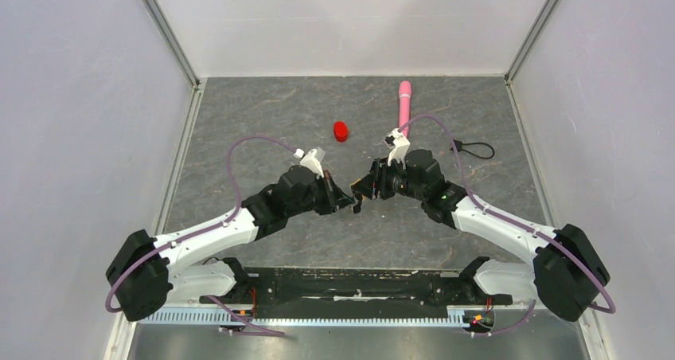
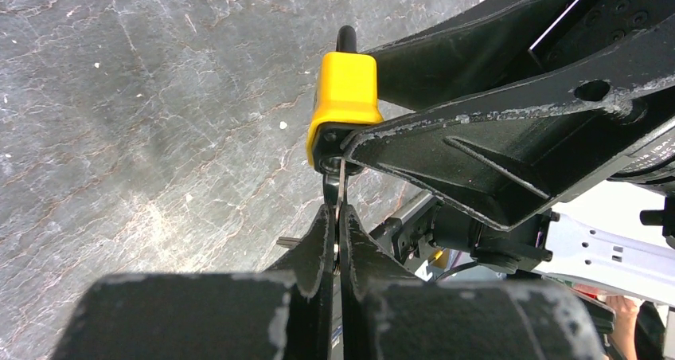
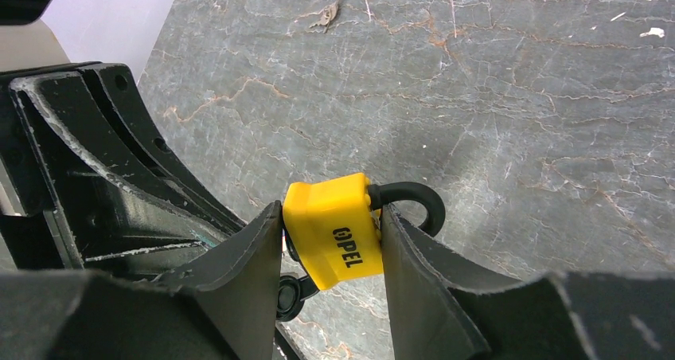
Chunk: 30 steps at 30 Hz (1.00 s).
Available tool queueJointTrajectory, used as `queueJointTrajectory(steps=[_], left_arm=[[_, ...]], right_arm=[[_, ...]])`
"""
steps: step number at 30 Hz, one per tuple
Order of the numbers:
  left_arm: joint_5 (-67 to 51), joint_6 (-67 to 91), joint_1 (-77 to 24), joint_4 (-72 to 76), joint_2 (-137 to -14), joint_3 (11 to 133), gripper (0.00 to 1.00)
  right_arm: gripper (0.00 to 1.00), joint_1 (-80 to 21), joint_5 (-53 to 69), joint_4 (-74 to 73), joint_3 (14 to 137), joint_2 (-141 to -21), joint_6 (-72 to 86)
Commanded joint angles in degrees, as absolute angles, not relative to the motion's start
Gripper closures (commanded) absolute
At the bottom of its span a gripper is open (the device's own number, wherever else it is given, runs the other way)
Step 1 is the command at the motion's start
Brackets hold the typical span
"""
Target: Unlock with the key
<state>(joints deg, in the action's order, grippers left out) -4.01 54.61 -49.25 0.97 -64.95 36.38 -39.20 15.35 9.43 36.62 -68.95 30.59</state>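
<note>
A small yellow padlock (image 3: 338, 232) with a black shackle (image 3: 415, 201) is clamped between the fingers of my right gripper (image 3: 330, 217), above the grey table. It also shows in the left wrist view (image 2: 346, 97). My left gripper (image 2: 336, 213) is shut on the thin silvery key (image 2: 340, 183), seen edge-on. The key's tip reaches the padlock's underside. A dark round part (image 3: 288, 296) sticks out under the padlock in the right wrist view. In the top view the left gripper (image 1: 344, 201) and the right gripper (image 1: 363, 191) meet tip to tip at mid-table. I cannot tell whether the shackle is released.
A red cap-like piece (image 1: 341, 131) and a pink stick (image 1: 404, 103) lie farther back. A black cord loop (image 1: 474, 149) lies at the right. Pale walls (image 1: 95, 97) enclose the table on three sides.
</note>
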Motion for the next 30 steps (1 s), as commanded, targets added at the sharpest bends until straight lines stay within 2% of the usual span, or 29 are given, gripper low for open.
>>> queueJointTrajectory(steps=[1,18,26,30], left_arm=[[-3.32,54.73,-49.41,4.75,-65.95,39.10,0.98],[-0.21,52.58,-48.54,-1.72,-61.87,42.33,0.98],[1.53,51.12,-48.43,-1.55,-62.73,41.85,0.98],[-1.33,50.63,-48.52,-1.74,-64.09,42.69,0.98]], right_arm=[[1.00,-40.56,20.20,16.83,37.84,-68.30,31.51],[1.00,-41.28,21.44,14.94,37.18,-68.84,26.06],[1.00,-41.29,23.99,17.40,36.40,-68.98,30.62],[1.00,-41.22,24.17,21.42,34.88,-68.58,34.16]])
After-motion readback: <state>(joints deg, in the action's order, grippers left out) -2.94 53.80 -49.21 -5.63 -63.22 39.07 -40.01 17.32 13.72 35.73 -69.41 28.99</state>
